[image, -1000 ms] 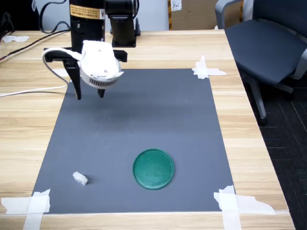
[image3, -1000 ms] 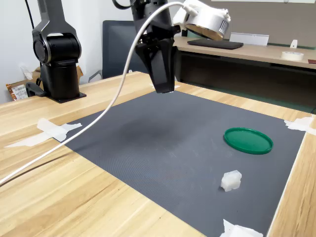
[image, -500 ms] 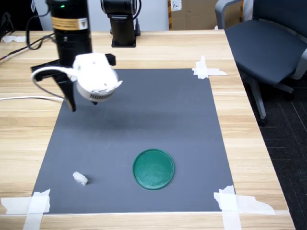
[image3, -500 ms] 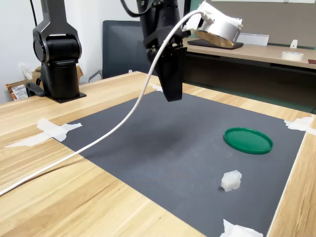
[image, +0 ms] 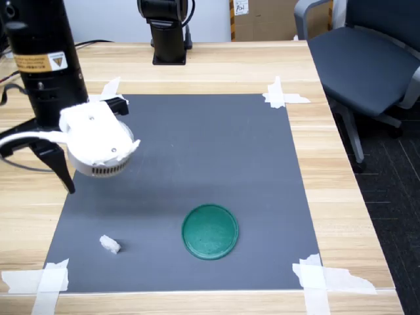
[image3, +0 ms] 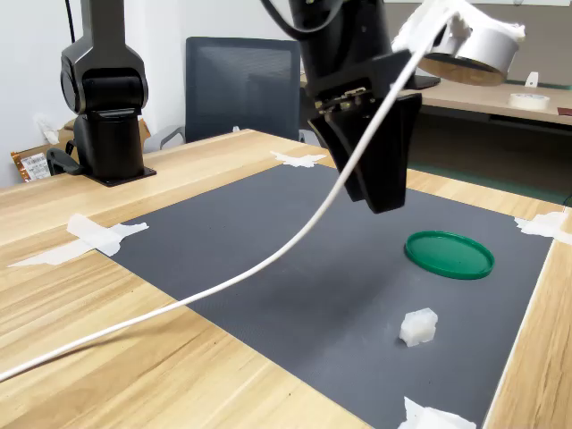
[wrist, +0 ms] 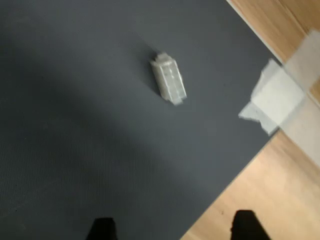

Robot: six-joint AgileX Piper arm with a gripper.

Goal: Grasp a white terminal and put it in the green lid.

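Wooden table (image: 197,65) carries a dark grey mat (image: 216,151) taped at its corners. Much of the tool (image3: 380,192) is hidden in the first exterior view behind the white wrist camera housing (image: 97,141); in the wrist view only two dark fingertips (wrist: 102,229) show, cut off by the frame edge and set well apart, nothing between them. The white terminal (image: 109,245), a small blocky translucent piece with ribbed faces, slightly blurred in the wrist view, lies on the mat near a tape strip (image: 39,279). The green lid (image: 210,231) sits apart from it, empty.
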